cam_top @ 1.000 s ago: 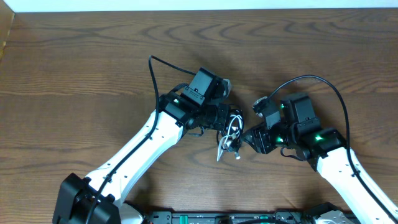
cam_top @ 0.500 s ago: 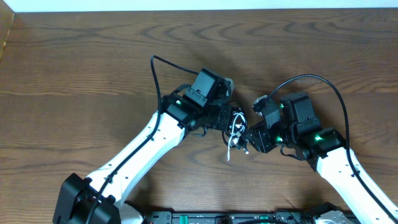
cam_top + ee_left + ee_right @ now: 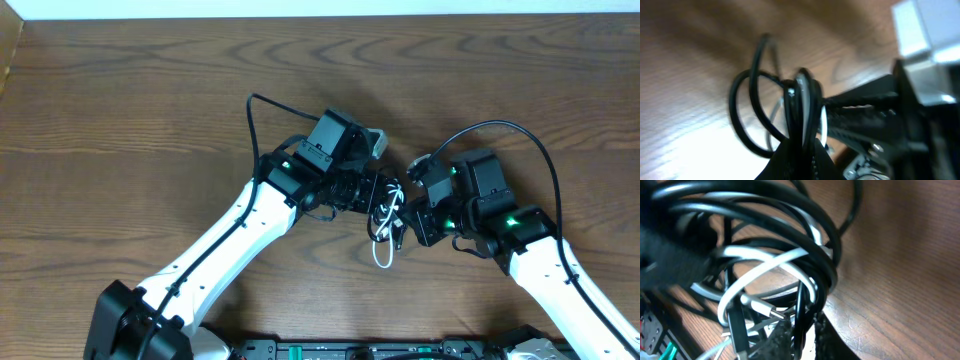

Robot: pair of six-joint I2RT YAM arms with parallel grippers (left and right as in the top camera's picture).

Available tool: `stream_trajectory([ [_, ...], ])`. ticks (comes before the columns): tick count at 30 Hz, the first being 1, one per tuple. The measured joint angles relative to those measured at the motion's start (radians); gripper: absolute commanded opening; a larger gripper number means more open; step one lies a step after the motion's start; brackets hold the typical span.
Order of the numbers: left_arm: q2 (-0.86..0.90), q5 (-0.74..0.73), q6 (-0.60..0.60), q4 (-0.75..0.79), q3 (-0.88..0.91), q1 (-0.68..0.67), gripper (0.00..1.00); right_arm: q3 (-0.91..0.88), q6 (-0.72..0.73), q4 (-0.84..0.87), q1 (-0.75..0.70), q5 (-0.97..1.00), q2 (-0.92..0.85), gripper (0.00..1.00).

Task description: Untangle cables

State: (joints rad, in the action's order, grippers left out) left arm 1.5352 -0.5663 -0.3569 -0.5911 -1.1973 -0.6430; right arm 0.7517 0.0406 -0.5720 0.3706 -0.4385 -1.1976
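A small tangle of black and white cables (image 3: 385,215) hangs between my two grippers over the middle of the wooden table. A white loop (image 3: 383,258) droops below it. My left gripper (image 3: 372,197) is shut on black strands of the bundle (image 3: 797,107), seen close in the left wrist view. My right gripper (image 3: 402,225) is shut on black strands too; in the right wrist view black loops and a white cord (image 3: 765,267) with a metal plug tip (image 3: 771,312) fill the frame, pinched between the fingers (image 3: 802,332).
The wooden table (image 3: 130,110) extends all round. A thick black arm wire (image 3: 250,130) arcs beside the left arm, another (image 3: 520,135) over the right arm. The table's near edge carries the arm bases (image 3: 400,350).
Both grippers have drawn closer together, the left one shifting right. The cable bundle has moved right with them, and the white loop now hangs lower below it.
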Motion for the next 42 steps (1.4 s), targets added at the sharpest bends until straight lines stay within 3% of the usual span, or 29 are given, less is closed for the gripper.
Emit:
stream_trajectory([
  [6, -0.010, -0.056, -0.014, 0.005, 0.000, -0.002, 0.07, 0.001, 0.040, -0.031, 0.001, 0.031, 0.000, 0.01],
  [9, -0.010, -0.043, -0.013, 0.000, 0.000, -0.009, 0.07, 0.008, 0.144, -0.111, 0.013, 0.148, 0.002, 0.01],
  [12, -0.010, -0.010, -0.013, -0.008, 0.000, -0.006, 0.07, 0.003, 0.385, -0.263, 0.010, 0.485, 0.000, 0.01],
  [15, -0.010, -0.003, -0.013, -0.011, 0.000, -0.006, 0.08, 0.003, 0.493, -0.302, 0.010, 0.595, 0.000, 0.01],
  [16, -0.010, -0.003, -0.013, -0.010, 0.000, -0.006, 0.07, 0.002, 0.511, -0.282, 0.009, 0.612, 0.000, 0.07],
  [17, -0.010, -0.003, -0.013, -0.010, 0.000, -0.006, 0.08, 0.002, 0.502, -0.224, 0.010, 0.600, 0.000, 0.23],
  [18, -0.010, -0.003, -0.013, -0.010, 0.000, -0.006, 0.07, 0.000, 0.455, -0.160, 0.008, 0.545, 0.000, 0.31],
  [19, -0.010, -0.003, -0.013, -0.010, 0.000, -0.006, 0.07, 0.000, 0.409, -0.116, 0.008, 0.489, 0.000, 0.32],
  [23, -0.011, 0.000, -0.013, -0.011, 0.000, -0.006, 0.07, 0.000, 0.190, 0.010, 0.008, 0.171, 0.000, 0.28],
  [26, -0.011, 0.000, -0.013, -0.011, 0.000, -0.006, 0.07, 0.000, 0.132, 0.019, 0.008, 0.069, 0.000, 0.29],
  [33, -0.011, -0.055, -0.013, -0.005, 0.000, -0.006, 0.07, 0.000, 0.101, 0.019, 0.008, 0.014, 0.000, 0.27],
  [40, -0.011, -0.200, -0.014, -0.003, 0.000, -0.002, 0.07, 0.000, 0.099, 0.019, 0.008, 0.016, 0.000, 0.27],
  [41, -0.011, -0.214, -0.013, -0.004, 0.000, 0.002, 0.08, 0.000, 0.099, 0.020, 0.008, 0.015, 0.000, 0.25],
  [42, -0.011, -0.224, -0.014, -0.004, 0.000, 0.008, 0.07, 0.000, 0.098, 0.023, 0.008, 0.012, 0.000, 0.14],
])
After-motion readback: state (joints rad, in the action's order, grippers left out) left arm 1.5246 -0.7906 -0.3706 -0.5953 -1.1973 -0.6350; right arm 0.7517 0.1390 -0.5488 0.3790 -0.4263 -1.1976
